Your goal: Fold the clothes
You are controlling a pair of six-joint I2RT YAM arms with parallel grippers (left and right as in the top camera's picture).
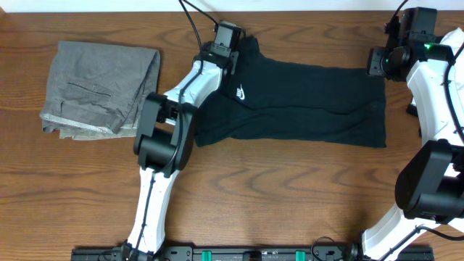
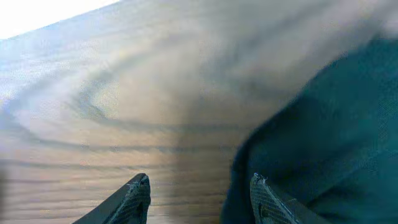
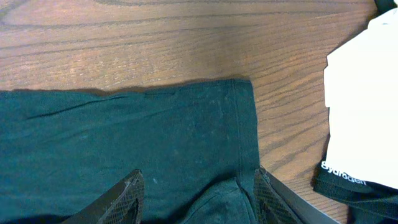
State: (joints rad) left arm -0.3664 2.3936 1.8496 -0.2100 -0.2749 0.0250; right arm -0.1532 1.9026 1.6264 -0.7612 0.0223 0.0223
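A black short-sleeved T-shirt (image 1: pixel 304 101) with a small white chest logo (image 1: pixel 243 93) lies spread across the middle of the table. Folded grey trousers (image 1: pixel 101 87) lie at the left. My left gripper (image 1: pixel 230 40) is low over the shirt's far left corner. In the left wrist view it (image 2: pixel 199 186) is open, with bare wood and the shirt's edge (image 2: pixel 323 137) between its fingers. My right gripper (image 1: pixel 373 64) is at the shirt's far right corner. In the right wrist view it (image 3: pixel 198 186) is open, well above the shirt fabric (image 3: pixel 124 137). A white garment shows.
The wooden table (image 1: pixel 290 196) runs to its far edge just behind the shirt. A white shape with a black lettered band (image 3: pixel 360 99) lies to the right of my right gripper. Both arms' white links stand over the table's left-centre and right side.
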